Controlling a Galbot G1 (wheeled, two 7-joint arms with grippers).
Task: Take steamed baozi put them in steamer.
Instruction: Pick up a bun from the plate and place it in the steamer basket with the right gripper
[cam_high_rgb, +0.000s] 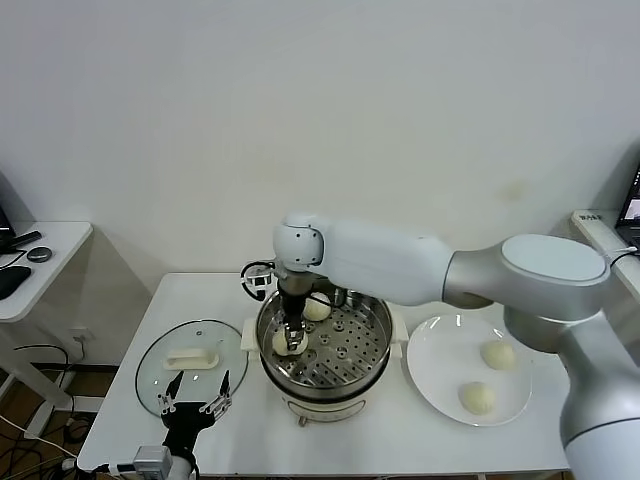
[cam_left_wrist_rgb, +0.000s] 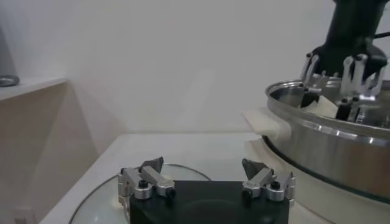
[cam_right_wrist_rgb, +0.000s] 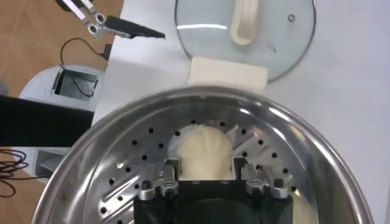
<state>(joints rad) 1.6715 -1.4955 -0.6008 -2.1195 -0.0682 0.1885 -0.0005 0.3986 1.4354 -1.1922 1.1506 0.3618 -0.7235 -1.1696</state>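
Right claw (cam_high_rgb: 291, 343) inside steamer (cam_high_rgb: 375, 352), fingers astride baozi (cam_right_wrist_rgb: 203, 153) resting on perforated tray, grip loosening. Spread fully, lift straight up, avoid nudging second bun (cam_high_rgb: 317, 310). Two buns wait on plate (cam_high_rgb: 437, 388). Left claw (cam_high_rgb: 196, 395) released, parked over lid (cam_high_rgb: 160, 345).

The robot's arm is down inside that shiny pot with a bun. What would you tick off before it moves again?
1. Bun resting on the steamer tray: ok.
2. Right gripper let go of it: cannot tell, fingers close on both sides.
3. First bun clear of the gripper: not yet.
4. Two buns waiting on the plate: ok.
5. Left gripper open, parked over the glass lid: ok.
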